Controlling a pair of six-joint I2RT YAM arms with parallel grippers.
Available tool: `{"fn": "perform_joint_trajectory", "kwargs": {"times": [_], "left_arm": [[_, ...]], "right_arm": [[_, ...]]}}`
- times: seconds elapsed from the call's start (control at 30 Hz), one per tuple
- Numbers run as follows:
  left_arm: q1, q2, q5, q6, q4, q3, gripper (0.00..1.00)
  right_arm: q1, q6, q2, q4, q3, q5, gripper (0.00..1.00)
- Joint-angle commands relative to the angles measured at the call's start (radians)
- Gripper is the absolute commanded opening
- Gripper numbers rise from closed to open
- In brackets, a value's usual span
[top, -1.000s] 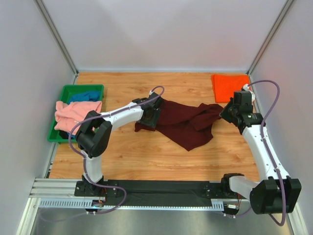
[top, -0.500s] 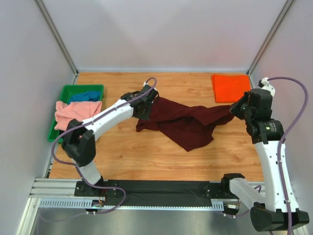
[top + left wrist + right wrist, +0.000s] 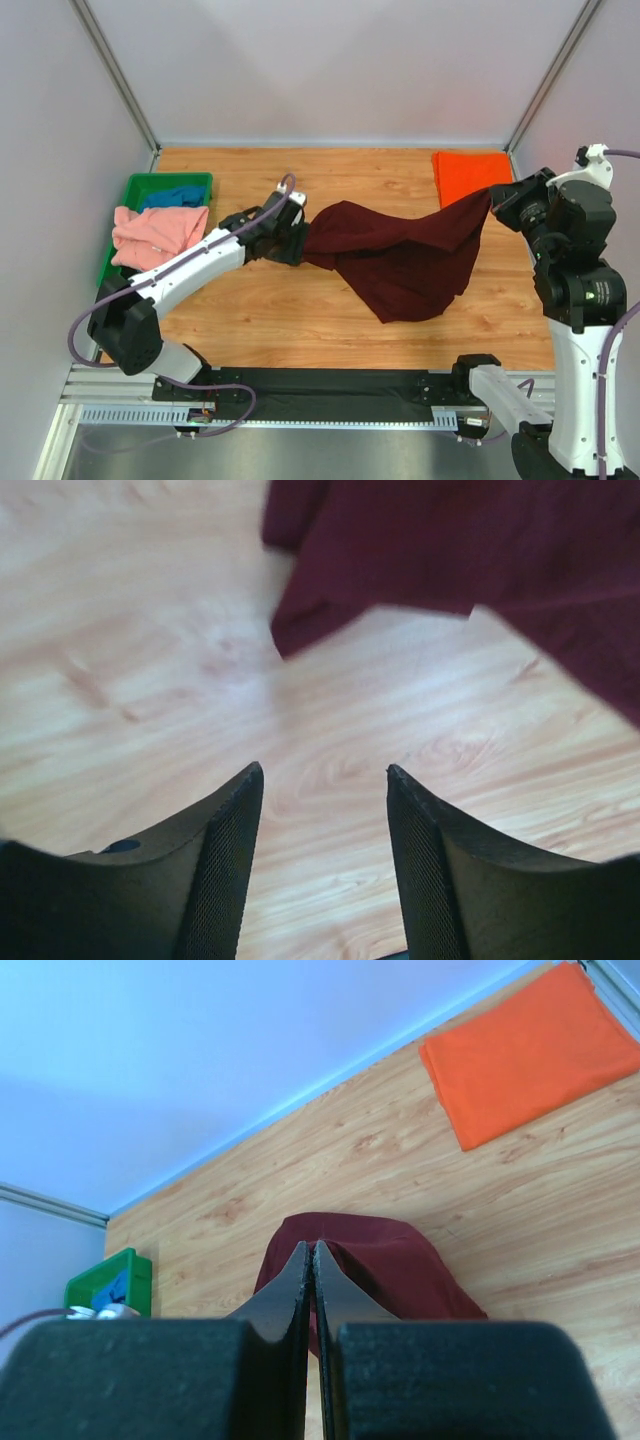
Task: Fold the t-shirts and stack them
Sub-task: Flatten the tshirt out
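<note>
1. My right claw (image 3: 312, 1246) is pinched shut on the maroon t-shirt (image 3: 400, 262), holding its right end up off the worktop (image 3: 260, 322).
2. My left claw (image 3: 323, 769) is open and empty. The shirt's loose left end lies just ahead, nearest this arm.

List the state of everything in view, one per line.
maroon t-shirt, unfolded, one end lifted by right pincer
orange t-shirt, folded flat
pink t-shirt, crumpled over green tray edge
blue t-shirt, crumpled in green tray
left pincer, open, empty
right pincer, shut on maroon t-shirt

The maroon shirt (image 3: 400, 255) hangs stretched, its right corner raised.
The orange shirt (image 3: 468, 176) lies folded flat far right; the pink shirt (image 3: 155, 232) and the blue shirt (image 3: 172, 196) lie crumpled left.
</note>
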Motion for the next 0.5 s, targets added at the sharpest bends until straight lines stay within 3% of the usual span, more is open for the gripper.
{"fn": "perform_joint_trajectory", "kwargs": {"times": [0.0, 0.2, 0.4, 0.47], "left_arm": [[0.010, -0.013, 0.146, -0.052, 0.196, -0.154, 0.60], [0.050, 0.016, 0.209, -0.081, 0.444, -0.320, 0.63], [0.055, 0.101, 0.344, -0.006, 0.519, -0.259, 0.60], [0.008, 0.113, 0.301, 0.023, 0.528, -0.231, 0.59]], "right_arm": [[-0.004, 0.008, 0.026, 0.031, -0.003, -0.007, 0.00], [-0.004, -0.012, 0.073, 0.019, 0.048, 0.088, 0.00], [-0.004, -0.027, 0.119, 0.019, 0.104, 0.131, 0.00], [-0.004, -0.024, 0.109, 0.034, 0.093, 0.124, 0.00]]}}
